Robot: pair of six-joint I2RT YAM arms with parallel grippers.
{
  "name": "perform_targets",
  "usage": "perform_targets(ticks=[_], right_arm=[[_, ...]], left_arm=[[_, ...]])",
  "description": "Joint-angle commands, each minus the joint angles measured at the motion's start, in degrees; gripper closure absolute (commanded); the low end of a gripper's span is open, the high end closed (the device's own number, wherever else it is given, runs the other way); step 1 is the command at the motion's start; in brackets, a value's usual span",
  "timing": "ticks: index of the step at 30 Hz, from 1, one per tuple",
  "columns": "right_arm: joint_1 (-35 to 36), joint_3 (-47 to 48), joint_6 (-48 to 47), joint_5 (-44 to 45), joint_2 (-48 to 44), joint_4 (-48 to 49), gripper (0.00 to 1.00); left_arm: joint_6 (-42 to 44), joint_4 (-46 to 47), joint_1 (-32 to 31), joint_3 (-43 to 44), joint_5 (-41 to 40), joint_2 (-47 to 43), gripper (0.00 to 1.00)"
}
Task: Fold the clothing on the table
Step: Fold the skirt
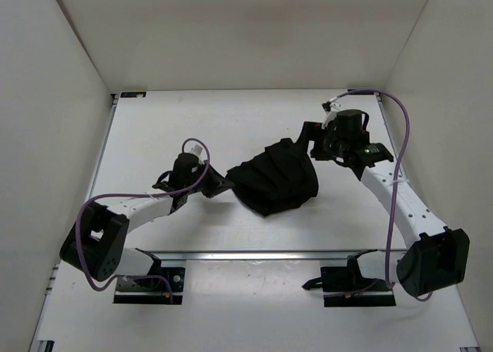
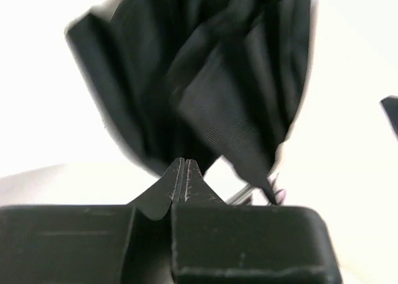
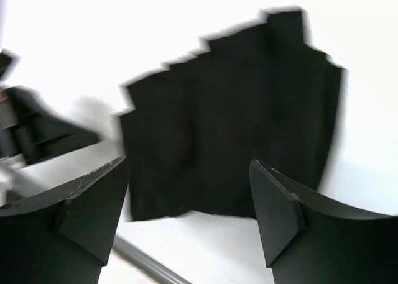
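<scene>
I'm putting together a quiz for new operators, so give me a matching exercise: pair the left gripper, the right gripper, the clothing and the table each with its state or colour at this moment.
Things:
1. left gripper
2. right gripper
3. clothing
4. table

States:
A. white and flat
B. open, holding nothing
C. black, bunched in pleats
D. shut, holding nothing

Pairs: 1-D, 2-B, 3-C, 4-A
</scene>
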Motion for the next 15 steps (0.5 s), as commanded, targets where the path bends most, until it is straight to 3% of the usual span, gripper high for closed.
perform_targets(ticks=[1, 4, 7, 9, 15], right_arm=[[-1.0, -3.8, -4.4, 9.3, 1.0, -7.6, 0.26], [1.2, -7.2, -4.8, 11.8, 2.5, -5.5, 0.39], [2.8, -9.6, -4.3, 12.7, 4.9, -3.6, 0.64], [3.6, -9.7, -4.1, 12.6, 6.5, -2.6, 0.75], [7.7, -7.6, -3.9, 10.7, 10.2, 0.3, 0.80]], left_arm=[[2.0, -3.4, -2.6, -0.5, -1.5, 1.6, 1.00], [2.3, -4.2, -4.1, 0.2, -1.8, 4.4, 1.00], [1.1, -1.9, -4.9, -1.5, -0.3, 6.4, 1.00], [0.3, -0.8, -5.0, -1.6, 0.1, 8.2, 1.00], [-0.8, 1.6, -6.3, 1.6, 2.5, 16.2, 1.00]])
